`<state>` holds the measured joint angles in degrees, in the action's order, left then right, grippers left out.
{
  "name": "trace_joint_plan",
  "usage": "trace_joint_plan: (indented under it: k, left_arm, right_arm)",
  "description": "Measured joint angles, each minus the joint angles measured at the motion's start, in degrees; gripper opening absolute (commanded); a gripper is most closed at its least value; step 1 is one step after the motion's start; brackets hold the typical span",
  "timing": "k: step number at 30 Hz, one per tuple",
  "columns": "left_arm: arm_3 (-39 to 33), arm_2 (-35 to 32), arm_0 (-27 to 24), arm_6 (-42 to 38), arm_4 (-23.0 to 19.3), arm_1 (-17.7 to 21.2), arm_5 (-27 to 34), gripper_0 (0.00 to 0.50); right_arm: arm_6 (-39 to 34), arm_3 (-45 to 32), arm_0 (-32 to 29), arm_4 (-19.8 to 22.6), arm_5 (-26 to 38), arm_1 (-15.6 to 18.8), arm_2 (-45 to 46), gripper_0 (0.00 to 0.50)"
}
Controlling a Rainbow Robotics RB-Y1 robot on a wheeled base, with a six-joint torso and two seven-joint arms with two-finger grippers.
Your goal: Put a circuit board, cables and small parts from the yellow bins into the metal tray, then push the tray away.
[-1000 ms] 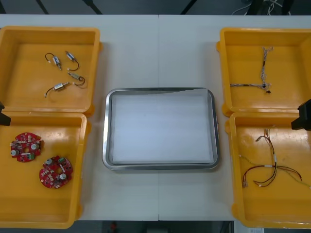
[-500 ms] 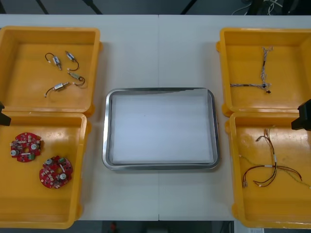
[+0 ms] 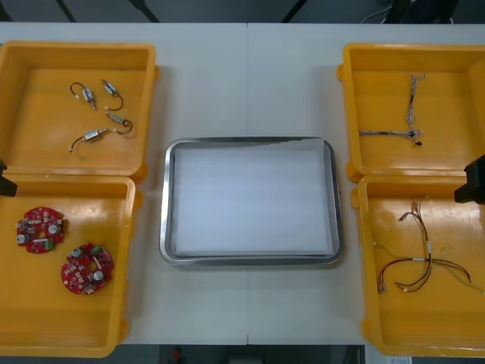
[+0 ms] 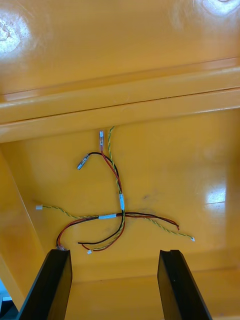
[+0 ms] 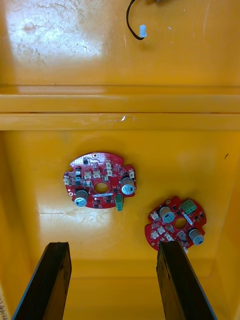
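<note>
Left pincer (image 5: pixel 112 255) hangs over the left near bin (image 3: pixel 127 250). Fingers wide apart, nothing between them. Two red boards lie flat on that bin's floor ahead of the fingers. The far board (image 5: pixel 100 181) is roughly in line with the gap. The near board (image 5: pixel 176 223) sits just ahead of one finger. They are close together, not touching.

Left far bin (image 3: pixel 148 98) holds four small metal parts (image 3: pixel 102 114) with short black leads, loosely scattered.

Right pincer (image 4: pixel 114 257) hangs over the right near bin (image 3: pixel 361 250), likewise spread wide and holding nothing. Ahead of its fingers a loose wire bundle (image 4: pixel 117 212) of red, black and yellow-green strands lies sprawled on the bin floor.

Right far bin (image 3: pixel 347 98) holds a thin blue-and-white cable (image 3: pixel 409 114), bent in an L.

Tray (image 3: pixel 165 201) sits on the table (image 3: pixel 250 76) between the two pairs of bins, white inside. It stands clear of the left bins and just beside the right ones.
</note>
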<state>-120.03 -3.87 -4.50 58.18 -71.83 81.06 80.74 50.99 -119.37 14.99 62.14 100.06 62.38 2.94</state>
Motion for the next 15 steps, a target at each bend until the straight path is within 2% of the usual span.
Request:
trace_joint_plan:
  k: [15]
  left_arm:
    - [0.00,0.00,0.00,0.00,0.00,0.00,0.00,0.500]
  right_arm:
    - [0.00,0.00,0.00,0.00,0.00,0.00,0.00,0.500]
